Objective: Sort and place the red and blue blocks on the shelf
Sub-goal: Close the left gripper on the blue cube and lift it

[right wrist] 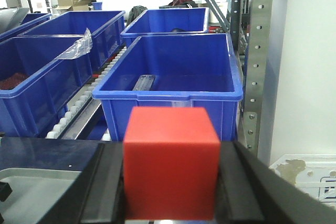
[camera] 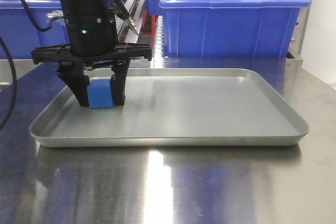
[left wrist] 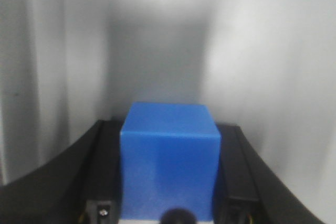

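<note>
In the front view the left gripper [camera: 101, 99] is pointing down into the grey tray [camera: 210, 114], its two black fingers [camera: 79, 90] pressing on opposite sides of the blue cube [camera: 100, 94]. The cube is standing upright at the tray's left end, near the rim; cannot tell whether its underside is touching the tray floor. The left wrist view is showing it squarely between the fingers, grey tray surface behind. The right gripper [right wrist: 170, 182] is gripping the red cube [right wrist: 170, 163] the same way, closed on both side faces, cube level. It is facing large blue bins [right wrist: 173, 72] beside a metal post [right wrist: 257, 51]. The tray is lying on a steel table [camera: 168, 192]
</note>
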Available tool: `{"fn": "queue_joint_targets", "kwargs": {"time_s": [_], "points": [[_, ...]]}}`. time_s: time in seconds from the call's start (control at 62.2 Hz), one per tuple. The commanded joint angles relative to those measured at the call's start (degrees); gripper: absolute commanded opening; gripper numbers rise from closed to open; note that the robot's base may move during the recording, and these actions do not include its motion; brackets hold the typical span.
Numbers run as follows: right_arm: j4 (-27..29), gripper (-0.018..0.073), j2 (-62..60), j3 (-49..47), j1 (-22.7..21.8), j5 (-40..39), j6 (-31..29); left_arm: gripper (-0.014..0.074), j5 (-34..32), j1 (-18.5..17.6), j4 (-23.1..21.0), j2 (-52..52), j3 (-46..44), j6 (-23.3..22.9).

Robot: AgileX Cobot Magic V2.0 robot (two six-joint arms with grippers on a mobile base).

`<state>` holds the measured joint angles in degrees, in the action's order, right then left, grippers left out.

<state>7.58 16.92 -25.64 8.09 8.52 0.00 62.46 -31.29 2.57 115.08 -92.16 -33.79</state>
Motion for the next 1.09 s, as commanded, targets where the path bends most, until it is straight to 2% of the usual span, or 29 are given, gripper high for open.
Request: {"fn": "queue_joint_targets", "kwargs": {"time_s": [0.0,0.338,0.515,0.692,0.82,0.933,1.078], "points": [[0.1,0.0048,0.4,-1.4,-0.2,-5.3,-0.6,0.0134,0.4,-0.4,0.7,-3.3,-2.7,-0.2],[0.1,0.0048,0.4,-1.4,-0.2,-5.3,-0.6,0.0134,-1.2,-0.4,0.8,-9.7,-4.1,-0.2],[0.1,0.0048,0.4,-1.4,-0.2,-5.3,-0.6,0.0134,-7.9,-0.4,4.6,-15.7,-1.1,1.2],[0.1,0.0048,0.4,-1.4,-0.2,-5.3,-0.6,0.0134,-21.6,0.1,4.2,-23.8,8.7,7.1],[0.1,0.0048,0.4,-1.4,-0.2,-5.3,-0.6,0.0134,-35.2,1.4,3.9,-30.7,17.9,12.3],[0.1,0.0048,0.4,-1.4,-0.2,-5.3,-0.6,0.0134,-48.8,3.4,-0.8,-37.5,26.3,20.5],[0.1,0.0048,0.4,-1.4,-0.2,-5.3,-0.6,0.0134,-59.4,6.4,-5.1,-44.8,35.5,28.9]]}}
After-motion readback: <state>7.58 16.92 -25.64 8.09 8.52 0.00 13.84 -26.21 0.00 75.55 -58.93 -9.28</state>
